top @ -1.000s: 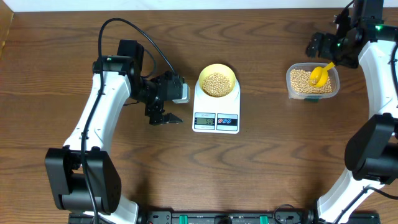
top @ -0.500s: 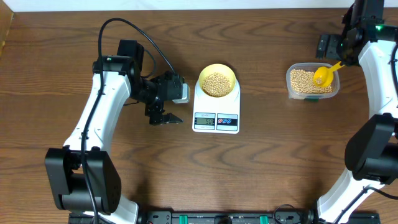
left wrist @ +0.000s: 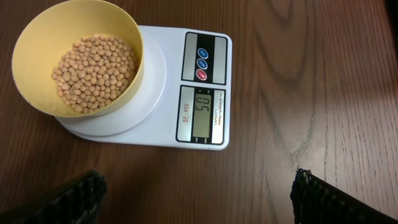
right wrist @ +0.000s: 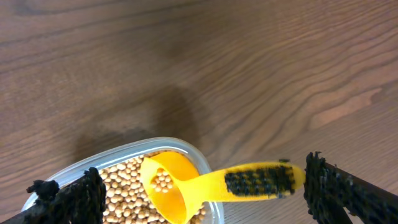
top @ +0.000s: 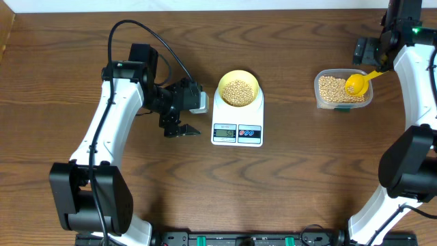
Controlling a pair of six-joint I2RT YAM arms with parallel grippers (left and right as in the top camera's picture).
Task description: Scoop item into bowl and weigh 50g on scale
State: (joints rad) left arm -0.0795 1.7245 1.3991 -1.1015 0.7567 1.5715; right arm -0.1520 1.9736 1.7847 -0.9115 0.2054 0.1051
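Left pincer (top: 181, 130) wide open, just left of the scale (left wrist: 163, 74). Bowl (left wrist: 43, 37) w/ beans (left wrist: 94, 73) sits on scale's platform. Further, right of scale: tub (top: 317, 87), scoop (top: 355, 83) resting inside. Right pincer (top: 365, 51) spread wide by scoop handle.

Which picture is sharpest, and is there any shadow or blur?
Left wrist view: sharpest, the scale display reads cleanly without glare; the left end effector at the bottom corners looks soft-edged. Right wrist view: a soft shadow darkens the wood beyond the clear container. Overhead view: even light, display too small to read.
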